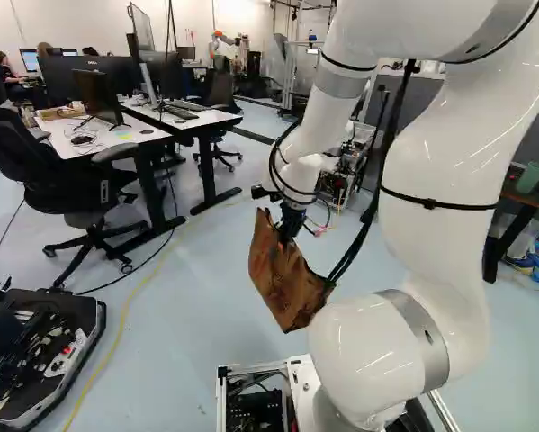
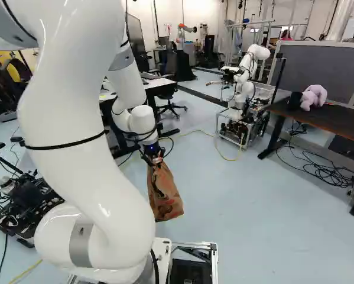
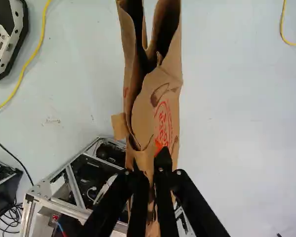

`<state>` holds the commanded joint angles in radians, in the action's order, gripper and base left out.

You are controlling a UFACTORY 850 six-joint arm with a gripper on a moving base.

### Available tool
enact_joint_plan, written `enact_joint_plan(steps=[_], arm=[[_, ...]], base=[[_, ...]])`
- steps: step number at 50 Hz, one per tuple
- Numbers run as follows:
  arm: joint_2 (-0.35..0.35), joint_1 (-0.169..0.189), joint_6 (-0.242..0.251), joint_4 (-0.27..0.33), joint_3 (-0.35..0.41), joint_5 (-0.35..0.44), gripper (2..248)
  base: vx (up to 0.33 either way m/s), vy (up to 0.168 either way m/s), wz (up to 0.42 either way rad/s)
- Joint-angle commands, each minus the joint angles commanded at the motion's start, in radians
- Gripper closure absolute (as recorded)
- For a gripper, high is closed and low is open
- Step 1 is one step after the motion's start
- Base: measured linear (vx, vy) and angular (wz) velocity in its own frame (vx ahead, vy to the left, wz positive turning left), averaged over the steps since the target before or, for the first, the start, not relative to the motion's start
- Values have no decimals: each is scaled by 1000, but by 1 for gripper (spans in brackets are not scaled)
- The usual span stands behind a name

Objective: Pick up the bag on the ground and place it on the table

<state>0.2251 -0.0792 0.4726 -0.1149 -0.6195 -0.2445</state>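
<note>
Gripper: the black two-finger gripper (image 1: 287, 236) is closed on the brown paper bag (image 1: 282, 281); in the wrist view its two fingers pinch the paper between them, near one edge of the bag.
Paper bag: it hangs from the gripper in the air, above the pale floor (image 2: 247, 201), and it is tilted in the left base view. Red print shows on its side. In the wrist view, the bag stretches ahead of the fingers, with deep folds in the paper.
Arm: the white arm (image 1: 431, 162) reaches forward and holds the bag ahead of the base, well apart from the brown table.
Base: a metal frame (image 2: 214, 260) shows at the foot of both base views; in the wrist view, it lies below and beside the fingers.
Brown table: this table (image 2: 342, 123) stands at the right of the right base view. On its top are a lavender plush toy (image 2: 314, 96) and, just beside it, a black object (image 2: 294, 101).
Another robot: a white arm on a wheeled frame (image 2: 245, 83) stands near the far end of the brown table.
Desks: white desks (image 1: 143, 131) carry monitors at the left of the left base view, with a black office chair (image 1: 76, 184) in front.
Floor: a yellow cable (image 1: 121, 326) runs across it.
</note>
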Motion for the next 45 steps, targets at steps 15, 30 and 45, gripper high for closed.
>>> enact_joint_plan(steps=[15,30,45], arm=[[-49,3,0,0,-5,-48,229],[-101,5,0,0,-7,-102,229],[-150,8,0,0,-12,-159,229]], base=[[0,0,0],[0,0,0],[0,0,0]])
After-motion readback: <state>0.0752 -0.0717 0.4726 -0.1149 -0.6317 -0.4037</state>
